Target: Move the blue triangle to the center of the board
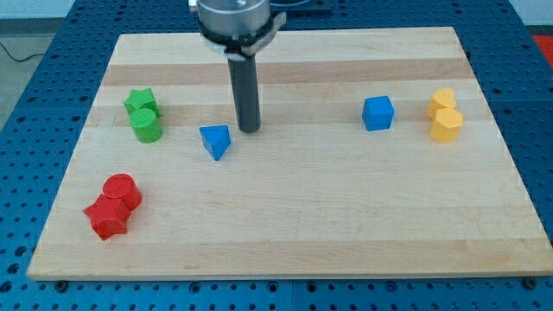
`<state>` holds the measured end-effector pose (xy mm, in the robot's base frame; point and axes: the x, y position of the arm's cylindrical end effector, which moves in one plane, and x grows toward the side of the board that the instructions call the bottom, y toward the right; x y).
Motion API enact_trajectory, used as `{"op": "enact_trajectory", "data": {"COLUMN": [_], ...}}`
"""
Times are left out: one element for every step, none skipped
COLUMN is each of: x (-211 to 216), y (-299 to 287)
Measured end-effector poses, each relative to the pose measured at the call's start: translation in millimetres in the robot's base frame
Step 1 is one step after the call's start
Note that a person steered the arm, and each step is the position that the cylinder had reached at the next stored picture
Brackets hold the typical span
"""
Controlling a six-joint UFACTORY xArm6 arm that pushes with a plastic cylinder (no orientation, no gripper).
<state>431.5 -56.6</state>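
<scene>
- My tip (250, 130) rests on the desk (285, 242) just to the view's right of the blue triangle (216, 141), a little toward the view's top of it, with a narrow strip of bare wood between the 2.
- The tool is a plain rod with no jaws, so there is nothing to open or close, and it grips nothing; at this moment it does not touch any block.
- The blue triangle sits left of the board's middle, at roughly mid height, its point aimed toward the view's bottom.
- The relation that matters: the centre lies to the view's right of the triangle, and my tip stands on that same side. I judge a push from here would drive the block the wrong way, so I would first have to go round to its left side, then push rightward.
- The triangle shows no marked long axis; I would meet its left side squarely so it does not spin off.
- Count of blocks, 8 in all:
- 2 blue: the triangle and a blue cube (378, 113) well off toward the view's right.
- 2 green: a green star (139, 102) and a green cylinder (147, 126), touching, near the left edge.
- 2 red: a red cylinder (122, 190) and a red star (107, 216), touching, at lower left.
- 2 yellow blocks (444, 115), stacked close near the right edge; shapes hard to tell.
- The path to the centre looks free of other blocks.
</scene>
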Motion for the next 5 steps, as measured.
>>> {"op": "enact_trajectory", "data": {"x": [57.0,67.2,35.3,-12.9,-53.8], "y": [-2.2,-44.2,-76.0,-40.0,-5.0]}}
